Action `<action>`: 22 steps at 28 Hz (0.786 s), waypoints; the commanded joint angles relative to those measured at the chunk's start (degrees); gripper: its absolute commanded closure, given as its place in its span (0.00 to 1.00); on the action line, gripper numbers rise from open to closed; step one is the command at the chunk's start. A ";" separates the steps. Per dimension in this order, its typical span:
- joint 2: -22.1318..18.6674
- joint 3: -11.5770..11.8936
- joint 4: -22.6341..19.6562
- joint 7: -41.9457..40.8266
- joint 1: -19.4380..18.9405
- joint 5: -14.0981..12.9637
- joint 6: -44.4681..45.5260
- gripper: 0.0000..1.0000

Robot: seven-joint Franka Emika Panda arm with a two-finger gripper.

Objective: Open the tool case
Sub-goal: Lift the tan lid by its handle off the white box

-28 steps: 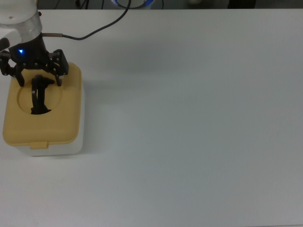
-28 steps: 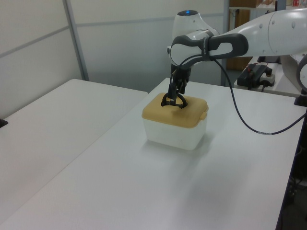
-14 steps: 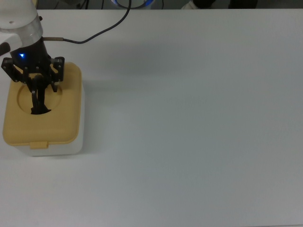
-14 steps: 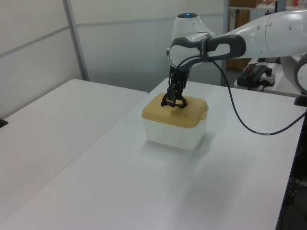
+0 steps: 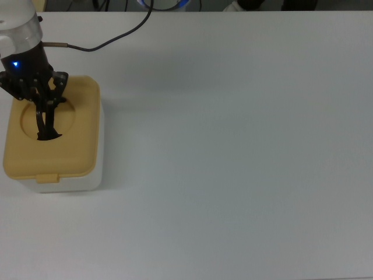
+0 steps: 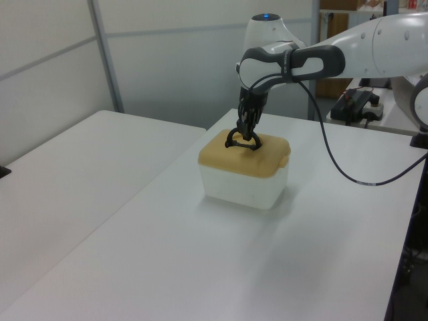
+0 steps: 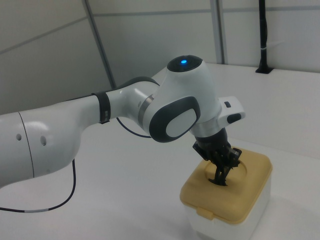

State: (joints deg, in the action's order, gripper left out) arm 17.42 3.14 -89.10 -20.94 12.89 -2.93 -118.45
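**A:** Where is the tool case [image 5: 52, 140]?

**B:** It sits on the white bench [image 5: 233, 146] at the top view's far left. It is a translucent white tub with a mustard-yellow lid [image 6: 245, 157], and the lid is down. A black handle [image 5: 45, 122] stands upright in the lid's round recess.

**A:** And the gripper [image 5: 45, 100]?

**B:** It hangs straight over the recess. A second ago its fingers were spread wide, one on each side of the handle. Now they have drawn in narrow and pinch the handle's upper part.

**A:** What does that mean for opening it?

**B:** The grasp looks made, but the lid has not risen. A small front latch tab [image 5: 48, 178] appears closed. Lifting probably comes next, and the light tub might rise with the lid.
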 commanded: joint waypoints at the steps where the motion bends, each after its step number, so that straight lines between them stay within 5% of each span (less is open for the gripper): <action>1: 0.16 -0.06 0.42 -1.38 0.56 -1.38 -0.90 1.00; 18: -2.12 -0.68 4.11 -1.74 -0.23 -2.35 2.61 1.00; 22: -3.62 -2.69 3.76 -0.60 -2.77 -2.09 2.96 1.00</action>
State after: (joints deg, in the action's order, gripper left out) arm 16.21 2.03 -84.84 -21.28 12.68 -3.97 -117.61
